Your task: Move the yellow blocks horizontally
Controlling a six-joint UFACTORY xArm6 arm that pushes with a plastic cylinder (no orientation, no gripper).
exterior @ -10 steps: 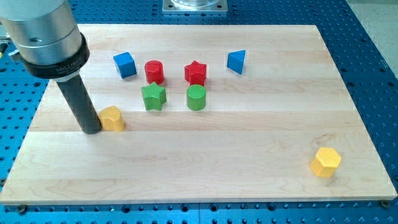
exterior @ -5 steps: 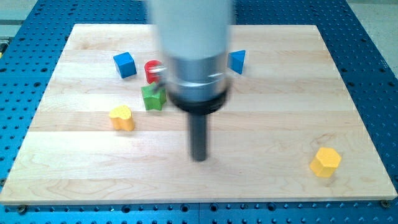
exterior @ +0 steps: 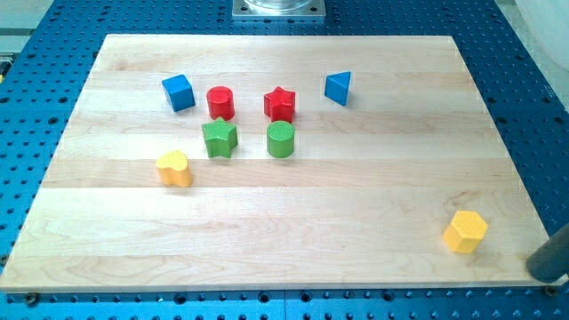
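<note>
A yellow heart-shaped block (exterior: 174, 168) lies at the view's left on the wooden board (exterior: 356, 196). A yellow hexagonal block (exterior: 466, 231) lies near the board's bottom right corner. A dark blurred piece of my rod (exterior: 549, 259) shows at the view's bottom right edge, just right of the yellow hexagon and apart from it. My tip itself cannot be made out.
Near the view's top stand a blue cube (exterior: 179, 92), a red cylinder (exterior: 220, 103), a red star (exterior: 279, 104) and a blue triangular block (exterior: 337, 88). Below them sit a green star (exterior: 219, 138) and a green cylinder (exterior: 281, 140).
My rod has swept from beside the yellow heart at the left, across the middle, to the bottom right edge. The heart shifted slightly right early on; the hexagon has not moved.
</note>
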